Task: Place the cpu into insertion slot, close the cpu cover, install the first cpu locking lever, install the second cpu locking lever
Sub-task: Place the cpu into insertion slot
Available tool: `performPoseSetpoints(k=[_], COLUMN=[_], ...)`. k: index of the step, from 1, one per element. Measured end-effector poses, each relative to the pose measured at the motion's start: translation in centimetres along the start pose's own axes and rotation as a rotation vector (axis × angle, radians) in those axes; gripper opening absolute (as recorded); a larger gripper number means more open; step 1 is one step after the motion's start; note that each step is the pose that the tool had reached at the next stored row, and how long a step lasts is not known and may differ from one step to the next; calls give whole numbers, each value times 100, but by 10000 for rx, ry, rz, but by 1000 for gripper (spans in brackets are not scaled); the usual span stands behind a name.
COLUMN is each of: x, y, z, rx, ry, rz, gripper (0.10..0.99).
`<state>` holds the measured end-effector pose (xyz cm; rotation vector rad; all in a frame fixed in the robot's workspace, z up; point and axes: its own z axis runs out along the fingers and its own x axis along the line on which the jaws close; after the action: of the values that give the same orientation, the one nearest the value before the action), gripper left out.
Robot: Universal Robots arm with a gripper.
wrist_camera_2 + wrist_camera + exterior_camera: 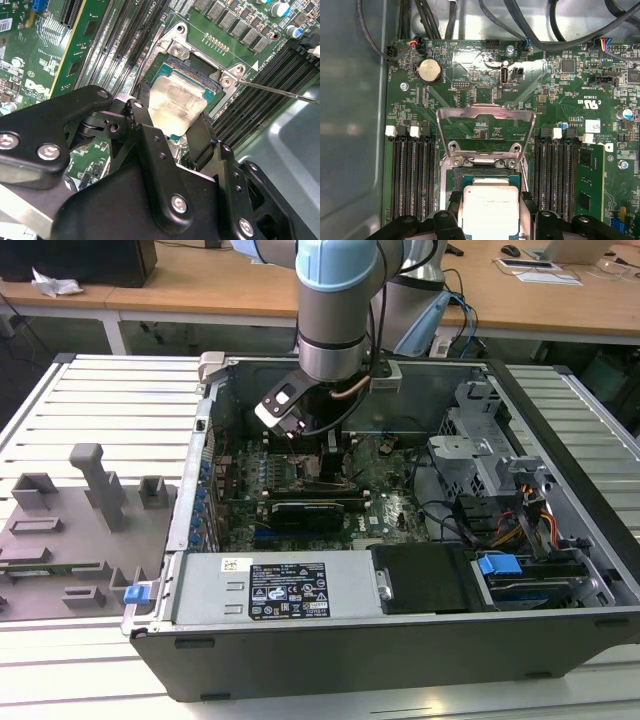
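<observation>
My gripper (490, 212) reaches down into the open computer case (560, 400), over the motherboard. Its black fingers (142, 112) are shut on two opposite sides of the cpu (490, 207), a flat square chip with a dull silver top (175, 102). The chip sits directly over the insertion slot (470, 172), whose dark field and metal rim (200, 67) show just beyond it. I cannot tell whether the chip is seated. The cpu cover (470, 112) stands swung open behind the socket. A thin locking lever (280, 93) sticks out to one side, unlatched. In the exterior view the gripper (335, 455) hides the socket.
Long memory slots (412, 170) (555, 170) flank the socket closely. A black expansion card (305, 512) and the power supply (280, 590) lie nearer the case front. Cables (545, 30) run by the drive cages. A grey fixture plate (80, 530) lies at the exterior view's left.
</observation>
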<state>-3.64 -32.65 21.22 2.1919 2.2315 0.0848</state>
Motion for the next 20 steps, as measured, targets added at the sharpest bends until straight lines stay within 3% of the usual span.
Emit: performPoseSetpoints(k=[20], x=[8], y=[-13], z=[19], rx=[-3], ry=[-6], rz=[113], gripper=[537])
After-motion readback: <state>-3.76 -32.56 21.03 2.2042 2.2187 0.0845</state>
